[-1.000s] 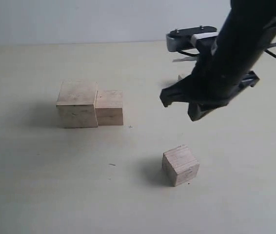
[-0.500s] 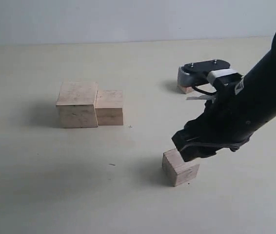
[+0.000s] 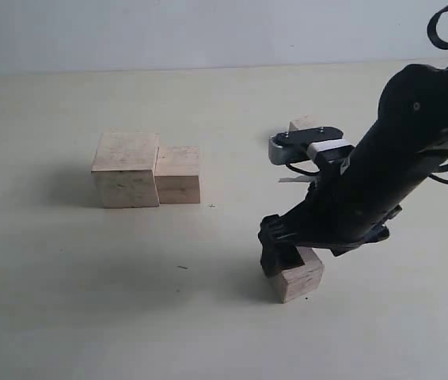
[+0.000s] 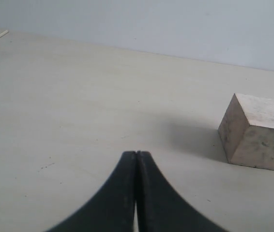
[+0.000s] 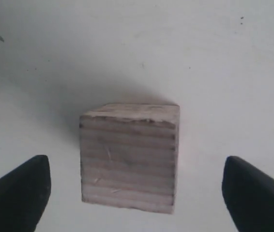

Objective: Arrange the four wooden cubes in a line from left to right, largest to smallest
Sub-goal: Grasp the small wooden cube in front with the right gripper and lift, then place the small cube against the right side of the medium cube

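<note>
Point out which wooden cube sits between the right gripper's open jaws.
The lone front cube, apart from the touching pair and the far cube; the right gripper straddles it.

biggest cube (image 3: 125, 168): pale grainy wood, sits flat, on the left | second cube (image 3: 178, 174): smaller, touching its right side | third cube (image 3: 303, 279): well apart, nearer us on the right, turned at an angle | fourth cube (image 3: 303, 124): we only catch a corner further back, probably the smallest
</note>
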Controlling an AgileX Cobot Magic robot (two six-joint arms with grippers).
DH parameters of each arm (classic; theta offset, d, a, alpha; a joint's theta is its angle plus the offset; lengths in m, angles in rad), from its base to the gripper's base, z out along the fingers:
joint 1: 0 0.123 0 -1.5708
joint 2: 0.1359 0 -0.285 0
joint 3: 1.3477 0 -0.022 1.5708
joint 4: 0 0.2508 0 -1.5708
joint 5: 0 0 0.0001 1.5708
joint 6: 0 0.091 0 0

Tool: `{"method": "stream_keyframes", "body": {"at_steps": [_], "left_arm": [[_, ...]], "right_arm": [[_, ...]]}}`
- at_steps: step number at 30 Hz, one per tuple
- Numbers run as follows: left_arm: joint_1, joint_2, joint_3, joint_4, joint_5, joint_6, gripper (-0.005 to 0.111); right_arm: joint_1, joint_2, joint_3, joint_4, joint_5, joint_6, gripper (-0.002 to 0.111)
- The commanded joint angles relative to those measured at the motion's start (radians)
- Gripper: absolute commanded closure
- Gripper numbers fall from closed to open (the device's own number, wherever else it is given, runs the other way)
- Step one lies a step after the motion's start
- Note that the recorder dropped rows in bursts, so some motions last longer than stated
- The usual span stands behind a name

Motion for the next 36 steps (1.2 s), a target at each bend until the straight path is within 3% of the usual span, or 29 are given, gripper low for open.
{"method": "stream_keyframes", "body": {"at_steps": [1, 2, 8, 10, 19, 25, 30, 36], "left_arm": [[0.003, -0.006, 0.000, 0.005, -0.005, 0.001, 0.107], [0.003, -0.006, 0.000, 0.005, -0.005, 0.001, 0.107], [0.003, -0.006, 0.000, 0.005, -0.005, 0.001, 0.107], [0.003, -0.006, 0.000, 0.005, -0.005, 0.001, 0.107], [0.003, -0.006, 0.000, 0.005, -0.005, 0.001, 0.107], [0.003, -0.006, 0.000, 0.005, -0.005, 0.001, 0.107], [0.003, -0.006, 0.000, 0.005, -0.005, 0.001, 0.107], [0.003, -0.006, 0.000, 0.005, -0.005, 0.001, 0.107]], "right_arm": [[0.001, 0.041, -0.009, 0.004, -0.026, -0.019, 0.023], [0.001, 0.048, -0.009, 0.004, -0.026, -0.019, 0.027], [0.001, 0.057, -0.078, -0.006, 0.047, -0.023, 0.097], [0.001, 0.055, -0.138, -0.051, 0.115, -0.023, 0.108], [-0.008, 0.074, -0.459, -0.264, 0.314, -0.052, 0.108], [-0.133, 0.184, -0.649, -0.228, 0.442, -0.151, 0.108], [-0.241, 0.306, -0.769, 0.000, 0.495, -0.543, 0.108], [-0.263, 0.410, -0.796, 0.158, 0.508, -1.053, 0.108]]}}
